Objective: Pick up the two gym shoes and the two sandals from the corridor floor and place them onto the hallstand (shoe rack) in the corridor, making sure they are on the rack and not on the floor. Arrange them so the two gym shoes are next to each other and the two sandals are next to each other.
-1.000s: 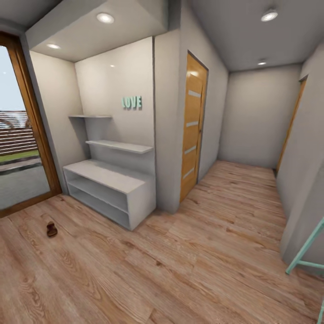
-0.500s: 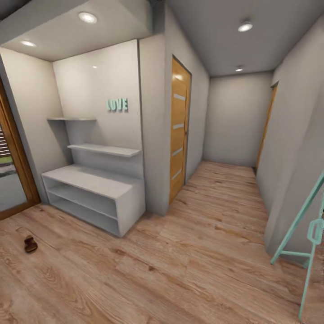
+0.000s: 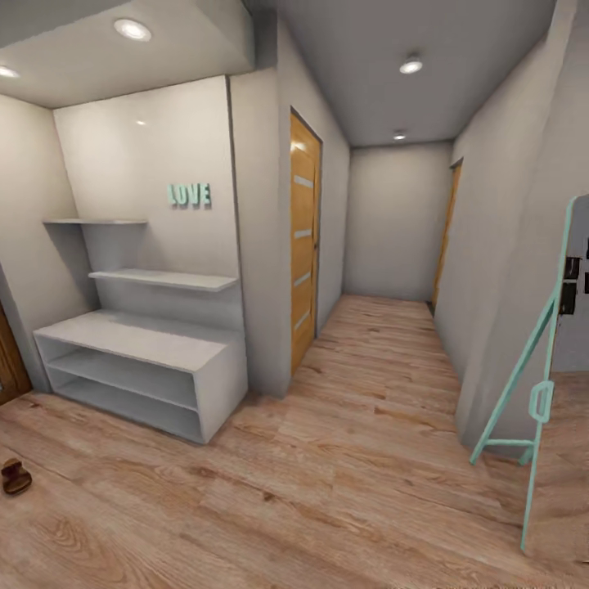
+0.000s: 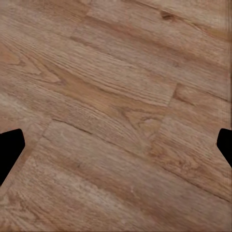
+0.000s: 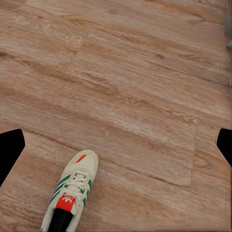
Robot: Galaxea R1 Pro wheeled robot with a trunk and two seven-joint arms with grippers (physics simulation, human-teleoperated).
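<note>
Both claws hang wide apart and empty over the floor (image 4: 116, 96); my right claw (image 5: 116, 145) looks down on one sneaker (image 5: 70, 195) lying flat on the planks. Judged light, with a soft upper and stiffer sole: grip across the sides mid-foot. One sandal (image 3: 15, 476) lies on the floor, near the shoe rack (image 3: 131, 343).

We count one sandal (image 3: 15, 477) on the floor (image 3: 343, 483) and one sneaker (image 5: 69, 195) below our right gripper's fingers (image 5: 9, 147). We see one shoe rack (image 3: 139, 372) with two open shelves, two wall shelves above it, two wooden doors, four ceiling lights and one mint-framed mirror (image 3: 540, 384).
</note>
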